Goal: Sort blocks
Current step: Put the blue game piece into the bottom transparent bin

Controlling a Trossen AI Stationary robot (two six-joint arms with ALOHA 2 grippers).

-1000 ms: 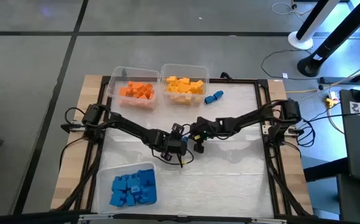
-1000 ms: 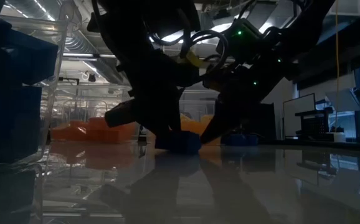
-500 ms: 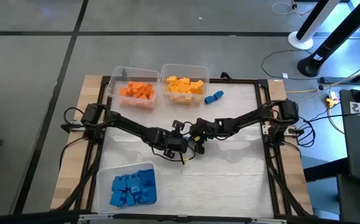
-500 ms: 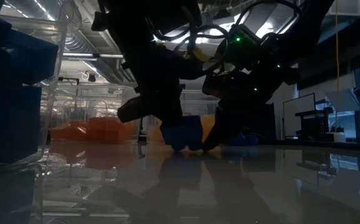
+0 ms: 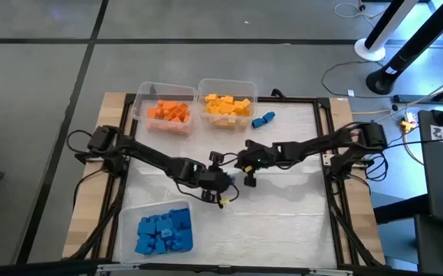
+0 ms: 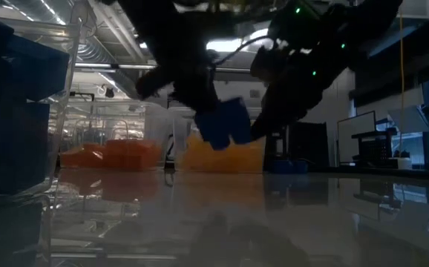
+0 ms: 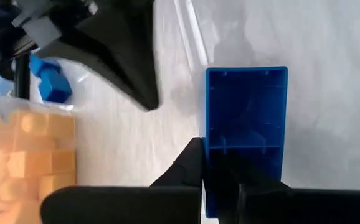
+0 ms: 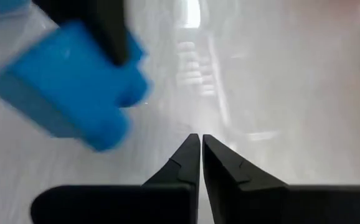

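Two grippers meet near the centre of the white counter [image 5: 283, 207]. The left gripper [image 5: 223, 182] has its fingers [image 7: 189, 171] clamped on a blue block [image 7: 245, 124]; in the low view this block [image 6: 224, 124] hangs clear above the counter surface, tilted. In the left wrist view the block's hollow underside faces the camera and the fingers pinch one end of it. The right gripper [image 5: 248, 179] sits just beside the left one, with its fingers [image 8: 189, 158] pressed together and gripping nothing; in the right wrist view the held blue block shows blurred near them. Three clear bins stand on the counter. The bin with orange blocks [image 5: 168, 112] and the bin with yellow blocks [image 5: 227, 104] sit side by side at the far edge. The bin with blue blocks [image 5: 163, 230] stands at the near edge on the left arm's side. One more loose blue block [image 5: 263, 119] lies on the counter just beside the yellow bin, well apart from both grippers.
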